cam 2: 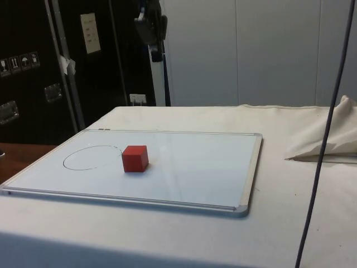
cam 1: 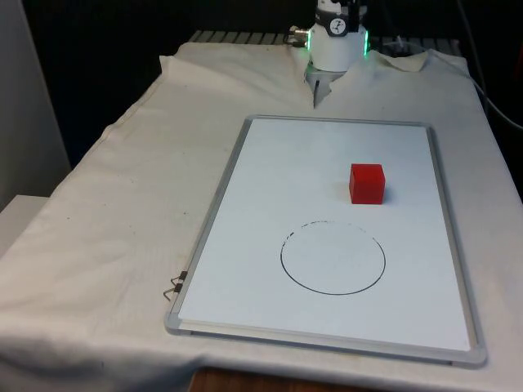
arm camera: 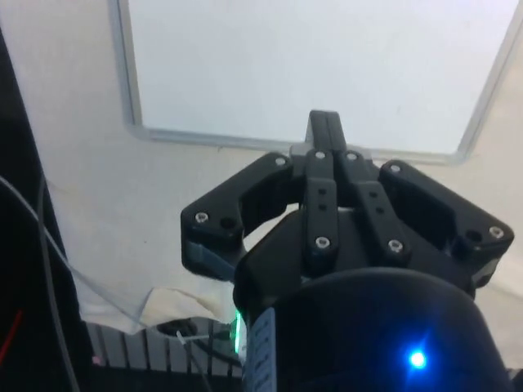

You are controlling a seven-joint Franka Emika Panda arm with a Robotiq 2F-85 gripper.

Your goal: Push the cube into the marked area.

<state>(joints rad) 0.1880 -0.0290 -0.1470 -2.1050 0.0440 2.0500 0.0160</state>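
Observation:
A red cube (cam 1: 367,182) (cam 2: 135,158) rests on a whiteboard (cam 1: 245,245) (cam 2: 195,178) that lies flat on the table. A black hand-drawn circle (cam 1: 333,257) (cam 2: 92,157) marks an area on the board. The cube sits just outside that circle, on the side towards the robot and slightly to the front view's right. My gripper (arm camera: 325,122) hangs high over the cloth by the board's (arm camera: 327,65) robot-side edge, well away from the cube. Its black fingers are pressed together with nothing between them.
The board's metal frame (cam 1: 208,229) forms a low raised rim. A small metal clip (cam 1: 174,284) lies at its corner on the front view's left. Bunched cloth (cam 2: 323,139) rises near the robot base (cam 1: 337,45). A dark cable (cam 2: 326,123) hangs in the side view's foreground.

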